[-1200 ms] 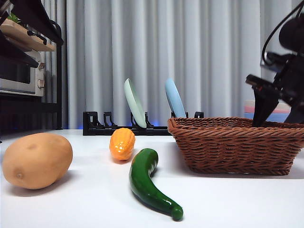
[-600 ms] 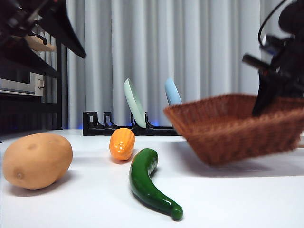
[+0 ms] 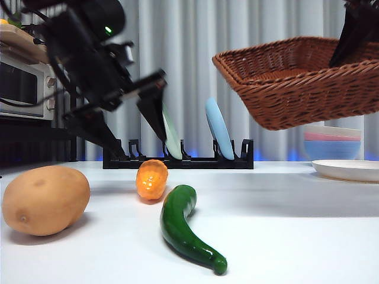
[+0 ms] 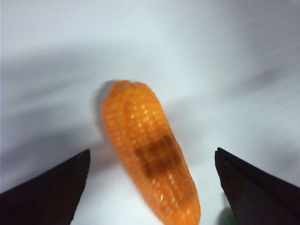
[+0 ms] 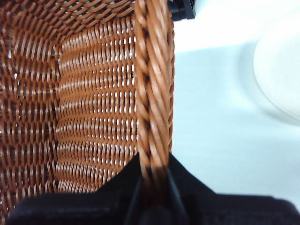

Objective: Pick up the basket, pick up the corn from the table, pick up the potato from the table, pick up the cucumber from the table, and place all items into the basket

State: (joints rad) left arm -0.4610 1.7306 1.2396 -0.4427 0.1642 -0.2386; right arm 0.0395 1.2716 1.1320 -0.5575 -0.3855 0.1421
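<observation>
The right claw (image 5: pixel 152 187) pinches the basket (image 3: pixel 296 83) by its braided rim, high above the counter (image 3: pixel 284 225) and tilted. The left claw (image 4: pixel 152 187) hovers wide over the corn (image 4: pixel 150 164), which lies skewed; closing may roll it.

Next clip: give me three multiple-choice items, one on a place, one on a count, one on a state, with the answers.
1. Where is the basket?
A. on the table
B. held in the air
C. on the rack

2. How many vegetables lie on the table?
A. one
B. two
C. three

3. The left pincer is:
A. open above the corn
B. shut on the corn
C. shut on the potato

Answers: B, the right pincer grips its rim; C, corn, potato, cucumber; A, jaws apart either side.
</observation>
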